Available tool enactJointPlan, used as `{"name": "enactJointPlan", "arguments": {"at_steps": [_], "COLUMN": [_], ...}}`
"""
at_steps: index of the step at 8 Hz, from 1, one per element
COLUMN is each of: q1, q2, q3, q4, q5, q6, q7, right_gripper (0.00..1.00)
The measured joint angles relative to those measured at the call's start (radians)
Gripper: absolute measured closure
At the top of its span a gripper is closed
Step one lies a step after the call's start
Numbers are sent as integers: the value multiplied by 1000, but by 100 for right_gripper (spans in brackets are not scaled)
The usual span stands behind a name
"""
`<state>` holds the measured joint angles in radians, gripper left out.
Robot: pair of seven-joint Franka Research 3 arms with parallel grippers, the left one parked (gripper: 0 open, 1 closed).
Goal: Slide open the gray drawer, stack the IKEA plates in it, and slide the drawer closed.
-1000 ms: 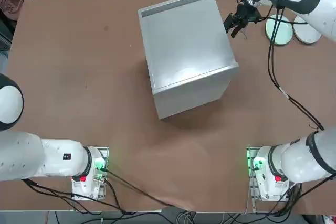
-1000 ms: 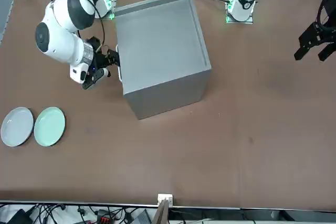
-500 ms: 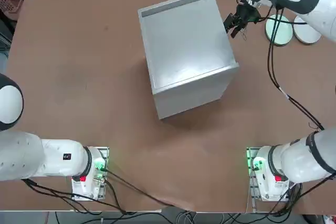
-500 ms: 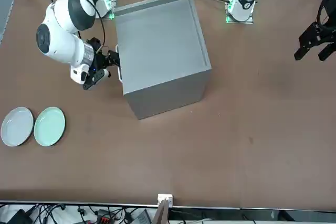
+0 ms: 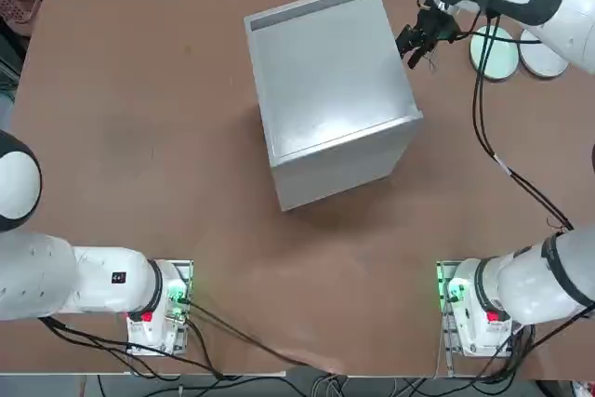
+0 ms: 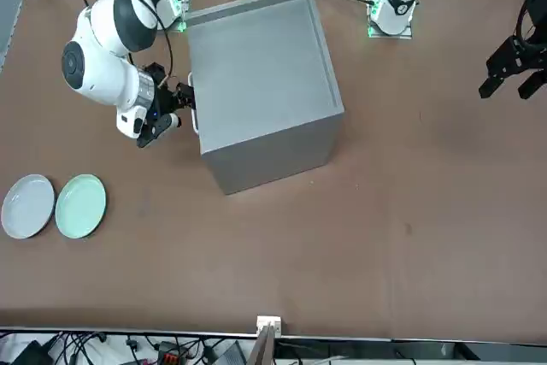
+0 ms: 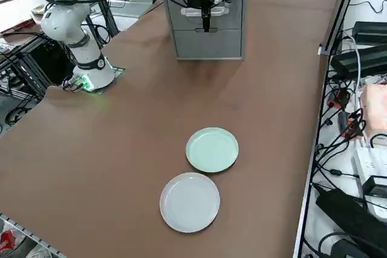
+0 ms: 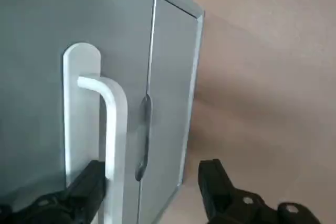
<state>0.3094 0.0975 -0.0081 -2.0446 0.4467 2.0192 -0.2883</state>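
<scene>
Right wrist view: note right gripper (image 8: 153, 167) spread wide, empty; find white handle (image 8: 116, 129) just ahead, nearer one finger, long axis crosswise to the likely pinch; beyond, find gray drawer (image 8: 31, 103) pushed in, facing worktop's (image 8: 262, 66) right edge.

Pink basket (image 5: 19, 8) beside the brown table (image 5: 139, 183).

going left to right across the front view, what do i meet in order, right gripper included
white plate, mint green plate, right gripper by the cabinet's handle side with its jaws open, gray cabinet, the parked left arm's black gripper
</scene>
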Motion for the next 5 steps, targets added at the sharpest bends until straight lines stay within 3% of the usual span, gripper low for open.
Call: {"name": "enactJointPlan", "arguments": {"at_steps": [5], "q1": [-15], "q2": [-4], "q3": [-14], "q4": [3], "q5": [-61], "q6": [-1], "q7": [-2], "right_gripper": [0]}}
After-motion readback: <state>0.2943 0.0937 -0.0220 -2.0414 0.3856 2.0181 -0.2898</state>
